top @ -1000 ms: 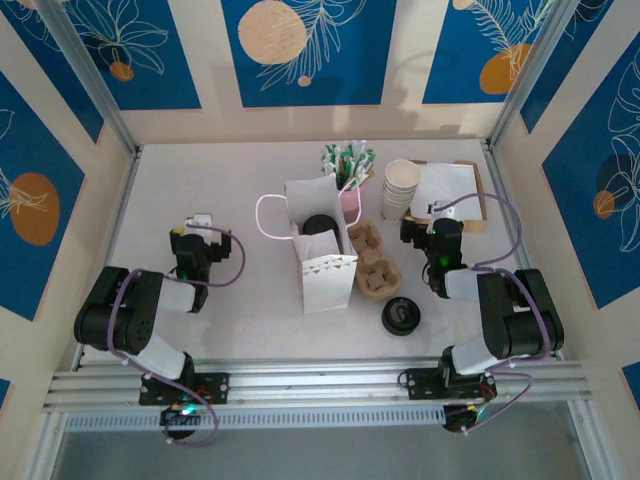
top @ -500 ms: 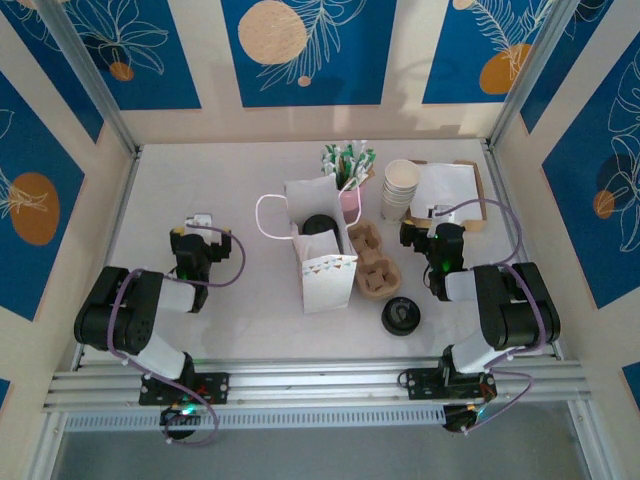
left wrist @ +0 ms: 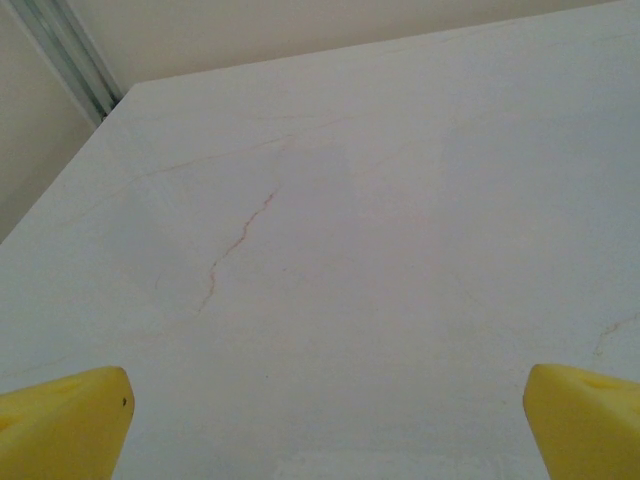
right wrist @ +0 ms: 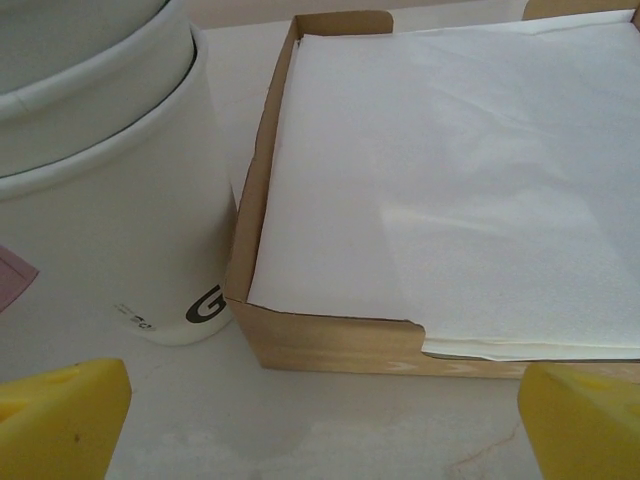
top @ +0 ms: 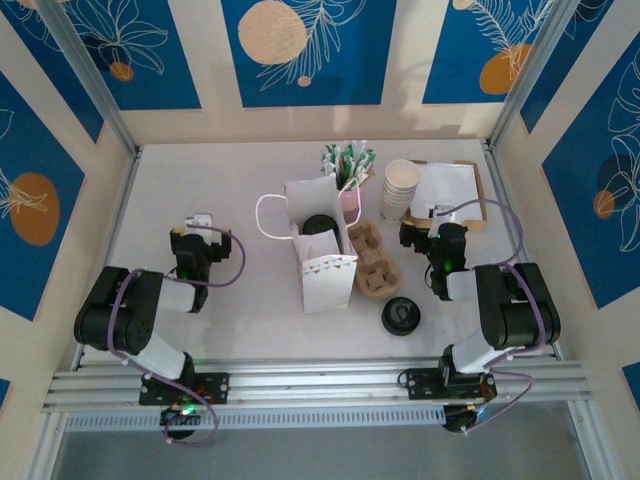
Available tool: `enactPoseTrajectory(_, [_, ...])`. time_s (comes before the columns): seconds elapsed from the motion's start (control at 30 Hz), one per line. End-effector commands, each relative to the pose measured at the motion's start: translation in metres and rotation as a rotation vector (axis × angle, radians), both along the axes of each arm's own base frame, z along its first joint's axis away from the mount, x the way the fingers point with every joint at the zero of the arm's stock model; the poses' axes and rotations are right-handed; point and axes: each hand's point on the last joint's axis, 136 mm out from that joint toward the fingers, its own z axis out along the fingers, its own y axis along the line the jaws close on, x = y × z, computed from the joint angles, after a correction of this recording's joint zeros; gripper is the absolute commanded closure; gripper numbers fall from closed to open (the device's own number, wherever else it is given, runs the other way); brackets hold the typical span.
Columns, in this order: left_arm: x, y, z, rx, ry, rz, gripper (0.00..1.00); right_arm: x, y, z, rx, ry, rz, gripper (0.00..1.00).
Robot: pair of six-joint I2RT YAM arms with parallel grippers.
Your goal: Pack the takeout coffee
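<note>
White table [top: 230, 170]: bag [top: 327, 278], carrier [top: 373, 262], cups [top: 400, 188], lids [top: 400, 317], tray [top: 458, 190]

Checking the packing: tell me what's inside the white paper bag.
A round black lid shows in the open mouth of the white paper bag. Anything beneath it is hidden by the lid and the bag's walls.

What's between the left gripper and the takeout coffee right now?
Top external view: past the left gripper comes bare table, then the white handle loop and side wall of the white paper bag; the takeout coffee sits just beyond.
</note>
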Motion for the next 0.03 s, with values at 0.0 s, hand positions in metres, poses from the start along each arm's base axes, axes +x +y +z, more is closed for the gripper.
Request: enactPoseTrajectory(0.0, [0.0057, -0.0014, 0.009, -0.019, -0.04, -0.008, 0.0, 0.0063, 0.0039, 0.0146, 0.008, -0.047, 0.029, 0.01])
